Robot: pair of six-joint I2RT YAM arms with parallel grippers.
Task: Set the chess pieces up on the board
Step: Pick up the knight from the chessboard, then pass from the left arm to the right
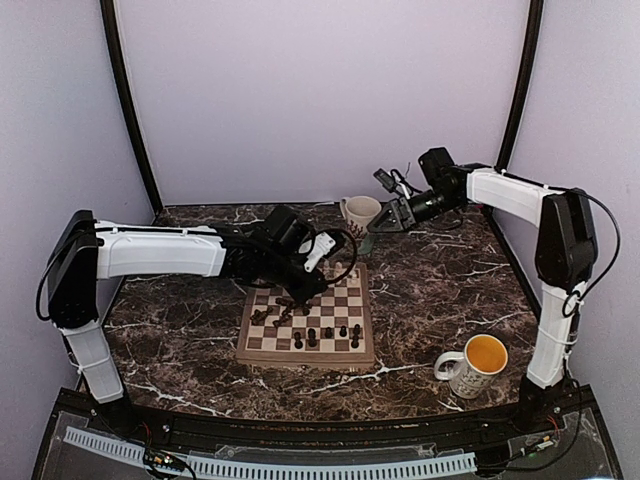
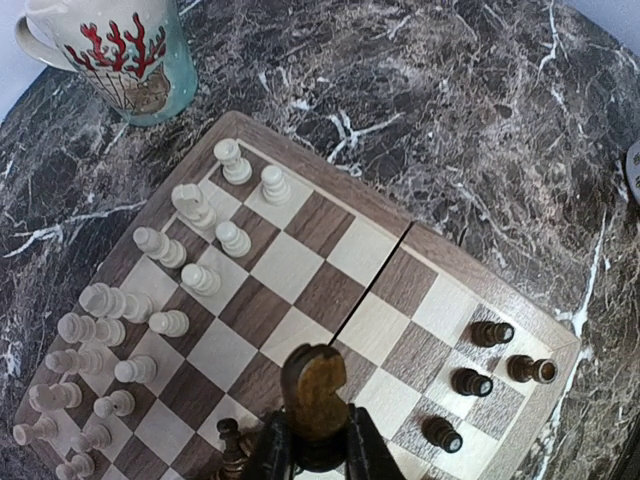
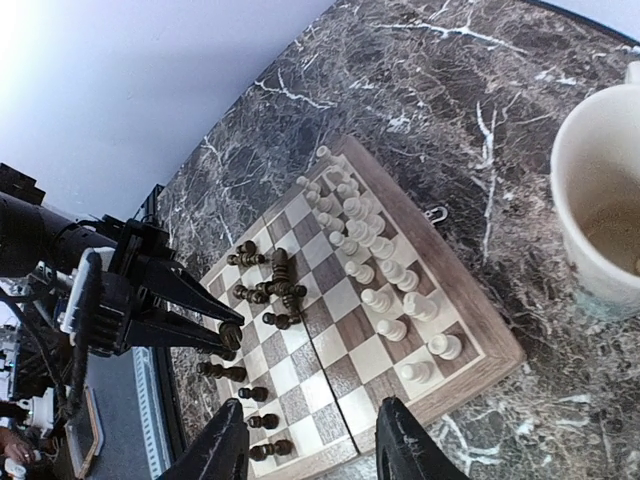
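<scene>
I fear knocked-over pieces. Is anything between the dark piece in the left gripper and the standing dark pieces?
Nothing visible does. The squares between the dark piece in the left gripper and the standing dark pieces are bare; the fallen dark pieces lie on its other side.

Robot lab test booth, not a home. Plain pale lilac backdrop walls and black curved frame poles closing in behind the square wooden checkered chessboard. Dark brown white-veined marble tabletop under the board. White-and-black jointed robot arms standing L & R of board, bases at near edge. White slotted strip along front rail, nearer than board. Cream mug w/ yellow inside near-right of board; white mug w/ red coral print just beyond its far edge.
</scene>
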